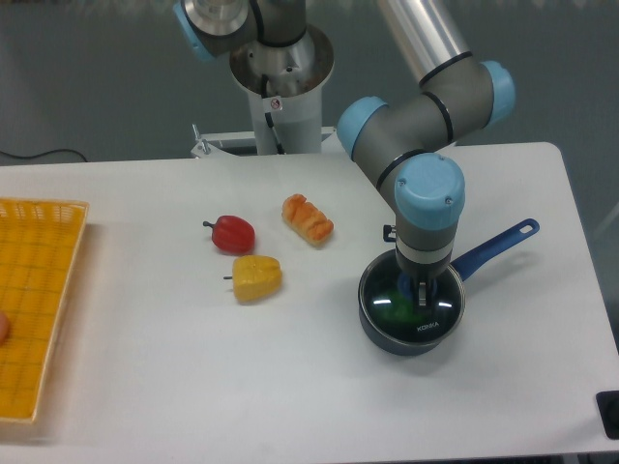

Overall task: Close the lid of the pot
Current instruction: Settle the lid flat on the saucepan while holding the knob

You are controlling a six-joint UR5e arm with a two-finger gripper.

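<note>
Looking at the gripper [423, 293] lower right of centre, we see its fingers down at the lid [413, 302] on the pot [411, 333]; we cannot tell their spacing. Left lie a red pepper [232, 234], yellow pepper [256, 277] and croissant [308, 218].

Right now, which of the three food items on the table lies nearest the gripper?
The orange croissant, lying closest to the gripper over the pot. The red pepper and yellow pepper sit farther left.
</note>
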